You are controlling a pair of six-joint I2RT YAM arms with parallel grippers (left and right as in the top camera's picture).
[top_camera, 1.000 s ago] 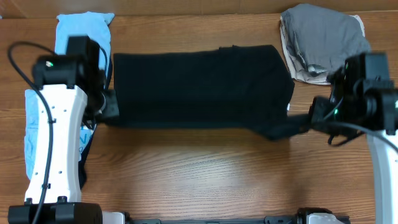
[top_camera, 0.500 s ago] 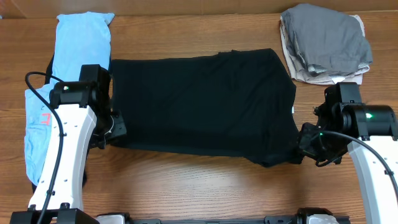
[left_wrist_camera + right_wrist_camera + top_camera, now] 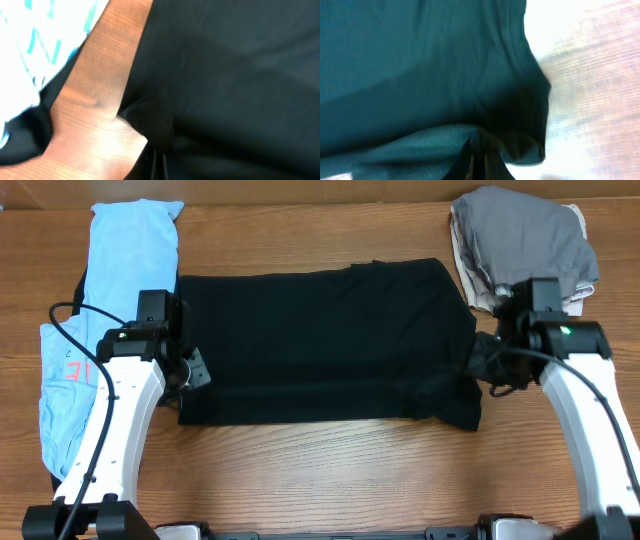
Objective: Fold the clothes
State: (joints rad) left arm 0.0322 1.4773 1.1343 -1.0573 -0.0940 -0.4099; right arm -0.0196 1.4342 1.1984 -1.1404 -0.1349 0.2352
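Lying spread on the counter [image 3: 320, 470], overhead: black T-shirt [image 3: 320, 330], left tool [image 3: 190, 373] and right tool [image 3: 481, 366] each clamped on a side edge; light blue garment [image 3: 125, 270], red print illegible, left; grey garment [image 3: 525, 240] right. Wrist views: black fabric pinched

black shirt [image 3: 320, 330]: matt soft cloth. blue shirt [image 3: 130, 250], grey shirt [image 3: 525, 240]: cloth too. table [image 3: 330, 470]: grainy wood, slight sheen. arm shell [image 3: 115, 420]: smooth white plastic.
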